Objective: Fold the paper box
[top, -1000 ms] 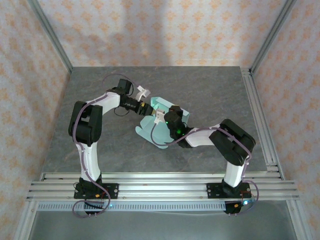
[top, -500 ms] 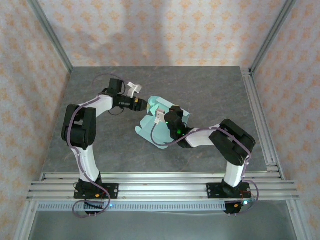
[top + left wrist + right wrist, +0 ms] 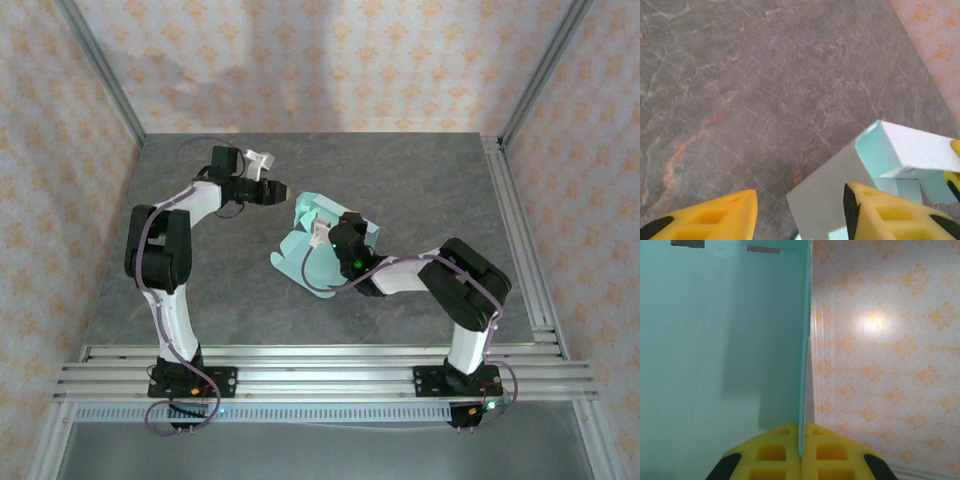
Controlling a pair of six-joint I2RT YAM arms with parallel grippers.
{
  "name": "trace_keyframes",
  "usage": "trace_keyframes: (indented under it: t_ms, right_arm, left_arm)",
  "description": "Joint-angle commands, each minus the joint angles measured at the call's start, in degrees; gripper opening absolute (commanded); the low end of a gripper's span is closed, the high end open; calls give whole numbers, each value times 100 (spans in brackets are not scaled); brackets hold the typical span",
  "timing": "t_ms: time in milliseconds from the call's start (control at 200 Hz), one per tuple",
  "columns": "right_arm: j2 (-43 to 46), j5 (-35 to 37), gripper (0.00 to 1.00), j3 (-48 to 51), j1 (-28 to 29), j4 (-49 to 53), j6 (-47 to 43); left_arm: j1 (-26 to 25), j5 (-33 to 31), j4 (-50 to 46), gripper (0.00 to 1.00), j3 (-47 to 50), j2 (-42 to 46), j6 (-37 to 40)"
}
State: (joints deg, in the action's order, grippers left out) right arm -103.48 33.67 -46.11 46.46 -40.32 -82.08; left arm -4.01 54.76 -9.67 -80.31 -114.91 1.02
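The paper box (image 3: 305, 262) is pale mint card, part folded, lying mid-table with one panel raised. My right gripper (image 3: 330, 232) reaches into it from the right. In the right wrist view the right gripper (image 3: 801, 452) is shut on the thin edge of an upright panel of the box (image 3: 720, 340). My left gripper (image 3: 283, 190) hovers just left of the box's far corner, a small gap apart from it. In the left wrist view the left gripper (image 3: 800, 220) is open, with a white-backed flap of the box (image 3: 830, 195) lying beyond its yellow fingers (image 3: 715, 215).
The grey stone tabletop (image 3: 420, 180) has bare room behind and to the left of the box. Aluminium rails run along the right edge (image 3: 520, 230) and the near edge (image 3: 320, 370). Patterned walls close in the back and both sides.
My left arm has drawn back to the left, away from the box's far corner, and its jaws have narrowed. The right gripper and the box have hardly moved.
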Motion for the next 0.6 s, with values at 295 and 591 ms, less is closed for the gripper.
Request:
trace_keyframes:
  t_ms: [295,591]
  right_arm:
    - [41,134,0,-127,-31,230,157]
    - [49,113,0,-127,-49,283,216]
  left_arm:
    - [-425,169,-1385,51,-765,-541,820]
    - [-562,210,-1460,52,-818,-676,977]
